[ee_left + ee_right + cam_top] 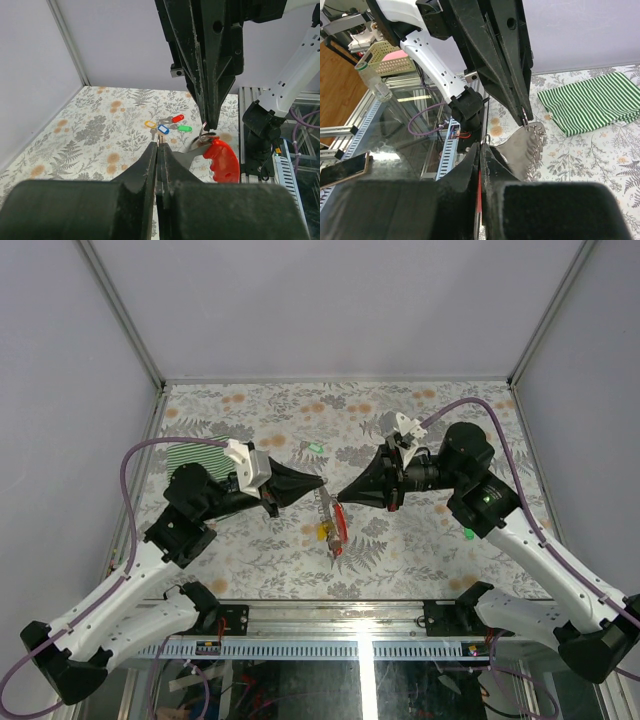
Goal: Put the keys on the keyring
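Observation:
The keyring, a grey metal strip (192,153) joined to a red oval loop (220,160), hangs between both grippers well above the floral table (420,560). My left gripper (160,145) is shut on the strip's end, where a thin metal bit pokes out past the tips. From the right, my right gripper (207,126) reaches in level, shut on a small wire ring where strip and loop meet. In the top view the left gripper (322,482) and right gripper (340,496) nearly touch, with the keyring (337,530) below them. The keys (165,126), with yellow, blue, red and green heads, lie clustered on the table beyond.
A green striped cloth (592,102) lies at the table's left (195,453). Another small green object (314,447) sits behind the grippers. Off the near edge are the metal frame rail (330,625), a plastic bottle (372,80) and a basket (387,55).

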### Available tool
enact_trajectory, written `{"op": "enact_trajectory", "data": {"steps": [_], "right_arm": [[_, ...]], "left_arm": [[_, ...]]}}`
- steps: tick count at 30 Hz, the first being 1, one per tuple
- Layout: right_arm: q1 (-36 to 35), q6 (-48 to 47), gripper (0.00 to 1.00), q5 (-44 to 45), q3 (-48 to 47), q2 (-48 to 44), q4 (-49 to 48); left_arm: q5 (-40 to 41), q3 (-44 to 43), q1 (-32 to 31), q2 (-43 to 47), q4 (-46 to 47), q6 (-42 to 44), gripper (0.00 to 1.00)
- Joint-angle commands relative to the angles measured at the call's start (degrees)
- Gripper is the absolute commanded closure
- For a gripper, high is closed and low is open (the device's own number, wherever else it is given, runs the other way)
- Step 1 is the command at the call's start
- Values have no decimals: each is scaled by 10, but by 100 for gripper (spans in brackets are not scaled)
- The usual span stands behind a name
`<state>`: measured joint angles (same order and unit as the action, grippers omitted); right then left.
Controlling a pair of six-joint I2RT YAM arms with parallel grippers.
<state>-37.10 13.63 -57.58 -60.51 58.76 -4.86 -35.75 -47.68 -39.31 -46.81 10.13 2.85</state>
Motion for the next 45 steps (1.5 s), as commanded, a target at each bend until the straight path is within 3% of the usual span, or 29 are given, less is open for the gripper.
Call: {"op": "enact_trajectory", "data": {"steps": [1, 45], "right_arm": [[-16, -27, 100, 29, -33, 3, 1], [-23, 15, 100, 101, -28, 20, -54]], "left_arm": [[-4, -22, -2, 10, 1, 23, 100], [-22, -40, -4, -9, -18, 23, 100]]}}
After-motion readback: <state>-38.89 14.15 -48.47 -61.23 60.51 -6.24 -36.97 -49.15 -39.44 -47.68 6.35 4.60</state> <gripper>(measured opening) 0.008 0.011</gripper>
